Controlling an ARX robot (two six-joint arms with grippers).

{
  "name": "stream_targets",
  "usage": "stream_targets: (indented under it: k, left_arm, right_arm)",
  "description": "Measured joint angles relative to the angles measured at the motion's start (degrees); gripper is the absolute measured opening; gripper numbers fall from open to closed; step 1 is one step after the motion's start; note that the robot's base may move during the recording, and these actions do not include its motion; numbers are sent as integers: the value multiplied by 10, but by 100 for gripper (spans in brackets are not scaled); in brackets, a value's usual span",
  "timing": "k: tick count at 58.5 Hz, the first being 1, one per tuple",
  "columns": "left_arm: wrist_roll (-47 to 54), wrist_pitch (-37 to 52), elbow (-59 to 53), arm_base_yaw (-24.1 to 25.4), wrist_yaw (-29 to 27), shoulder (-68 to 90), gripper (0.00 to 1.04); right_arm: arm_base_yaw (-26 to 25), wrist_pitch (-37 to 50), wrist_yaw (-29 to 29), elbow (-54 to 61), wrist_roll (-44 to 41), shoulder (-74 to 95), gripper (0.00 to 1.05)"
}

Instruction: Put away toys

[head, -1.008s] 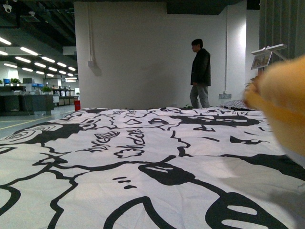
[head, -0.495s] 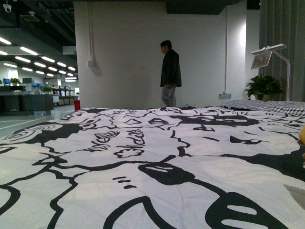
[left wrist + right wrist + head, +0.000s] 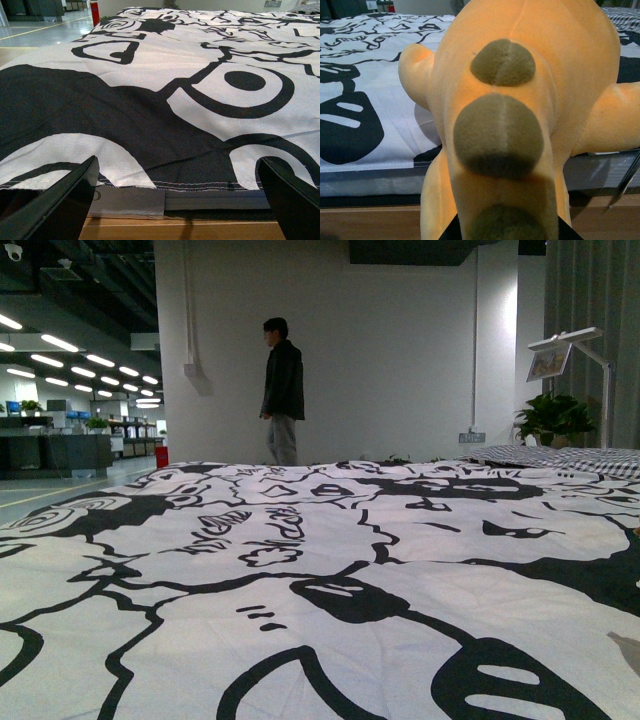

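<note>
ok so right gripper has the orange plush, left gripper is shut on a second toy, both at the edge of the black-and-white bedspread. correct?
Not quite. The left gripper is open and holds nothing: the left wrist view shows its fingers wide apart with only the bedspread between them. The rest holds: the right gripper has the orange plush, both at the bedspread's edge.

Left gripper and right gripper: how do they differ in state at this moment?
The left gripper is open and empty; the right gripper is closed on the orange plush toy. The left gripper's view is clear to the black-and-white bedcover; the toy fills most of the right gripper's view. Both face the bedcover's edge.
</note>
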State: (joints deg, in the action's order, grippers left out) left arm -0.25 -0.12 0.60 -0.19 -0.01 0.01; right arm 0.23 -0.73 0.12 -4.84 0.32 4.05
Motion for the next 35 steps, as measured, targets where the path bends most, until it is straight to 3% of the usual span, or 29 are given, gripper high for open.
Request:
stream_targets:
  k: [35]
  left_arm:
    - [0,0,0,0,0,0,98]
  right_arm:
    - [0,7,-2,40,-1,-38,7]
